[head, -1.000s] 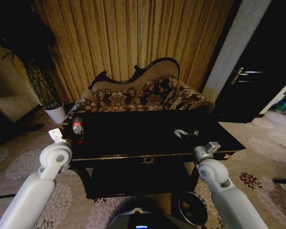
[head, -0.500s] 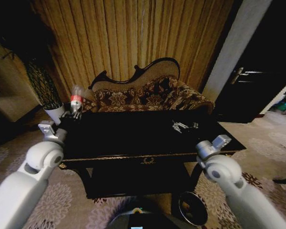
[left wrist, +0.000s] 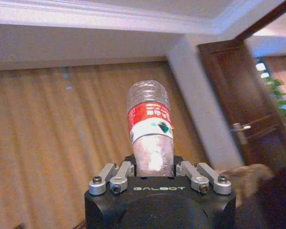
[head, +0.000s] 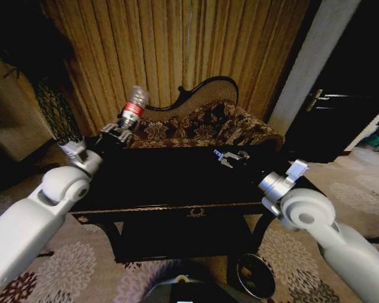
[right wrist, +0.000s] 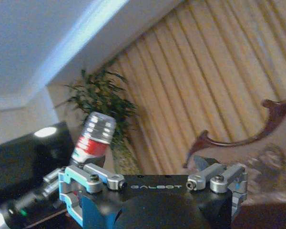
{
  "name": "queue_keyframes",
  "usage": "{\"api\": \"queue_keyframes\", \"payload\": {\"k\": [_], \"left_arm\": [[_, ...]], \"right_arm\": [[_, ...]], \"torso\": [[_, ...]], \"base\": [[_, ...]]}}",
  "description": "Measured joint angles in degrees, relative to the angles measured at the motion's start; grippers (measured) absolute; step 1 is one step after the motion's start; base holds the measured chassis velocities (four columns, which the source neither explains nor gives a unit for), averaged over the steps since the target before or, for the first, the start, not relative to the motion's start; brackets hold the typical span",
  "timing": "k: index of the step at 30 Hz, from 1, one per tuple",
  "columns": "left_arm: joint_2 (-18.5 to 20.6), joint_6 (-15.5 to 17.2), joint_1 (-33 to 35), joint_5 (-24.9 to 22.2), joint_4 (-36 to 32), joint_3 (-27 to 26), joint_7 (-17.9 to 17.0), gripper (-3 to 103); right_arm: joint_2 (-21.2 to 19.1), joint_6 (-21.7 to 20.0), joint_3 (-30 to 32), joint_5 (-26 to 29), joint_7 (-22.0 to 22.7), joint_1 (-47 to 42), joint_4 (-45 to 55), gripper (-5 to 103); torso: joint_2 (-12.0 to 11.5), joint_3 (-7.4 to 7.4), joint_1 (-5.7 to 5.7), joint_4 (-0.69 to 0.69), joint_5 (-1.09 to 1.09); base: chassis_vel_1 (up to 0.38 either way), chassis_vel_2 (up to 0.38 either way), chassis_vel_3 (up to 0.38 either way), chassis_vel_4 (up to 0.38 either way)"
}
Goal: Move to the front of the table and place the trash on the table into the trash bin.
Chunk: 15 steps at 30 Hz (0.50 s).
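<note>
The robot stood at the front of the shiny black wooden table with a gold edge and a gold emblem on its front [head: 177, 189]. The left gripper [head: 115, 134] was up in the air over the far left corner of the table. Its fingers were squeezed tight around the small clear plastic bottle with a red label [head: 132, 106]. The bottle was held nearly level and pointed toward the sofa. In the left wrist view, the bottle [left wrist: 150, 126] stood straight out of the left gripper [left wrist: 155, 169], with the metal fingers [left wrist: 120, 175] pressed on both sides of its lower part.

The right gripper [head: 230, 156] hung over the far right part of the table, just in front of the flowery sofa with a curved dark frame [head: 196, 120]. Its fingers were wide apart. From the right wrist view, the bottle [right wrist: 93, 138] showed farther off, held by the other arm.

The small round dark red trash bin with a black inside [head: 256, 274] sat on the flowered carpet [head: 88, 265], low down by the table's front right leg. It was well apart from the bottle. Gold-brown curtains [head: 177, 50] hung behind the sofa.
</note>
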Motion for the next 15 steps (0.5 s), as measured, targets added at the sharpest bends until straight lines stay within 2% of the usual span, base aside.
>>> {"api": "queue_keyframes", "payload": {"k": [4, 8, 10, 15], "left_arm": [[0.0, -0.1, -4.6, 0.7, -1.8, 6.5, -0.7, 33], [-0.5, -0.1, -8.2, 0.9, -2.3, 9.8, -1.3, 33], [-0.6, 0.7, -13.0, 0.5, -3.2, 14.0, -2.3, 33], [-0.5, 1.4, -16.9, -0.2, -4.1, 18.0, -3.0, 33]], "right_arm": [[-0.3, 0.0, -1.0, 0.6, -2.7, 2.9, -2.2, 100], [-0.4, 0.0, -1.3, 0.6, -3.3, 3.6, -3.2, 100], [-0.4, 0.0, -1.6, 0.4, -4.9, 4.3, -4.6, 100], [0.3, 0.0, -2.6, 0.5, -6.9, 5.6, -6.1, 100]], "torso": [[0.0, 0.0, 0.0, 0.02, 0.02], [0.0, 0.0, 0.0, -0.01, 0.01], [0.0, 0.0, 0.0, -0.02, 0.02], [0.0, -0.01, 0.0, 0.02, 0.02]], "base": [[0.0, 0.0, 0.0, 0.0], [0.0, 0.0, 0.0, 0.0], [0.0, 0.0, 0.0, 0.0], [0.0, 0.0, 0.0, 0.0]]}}
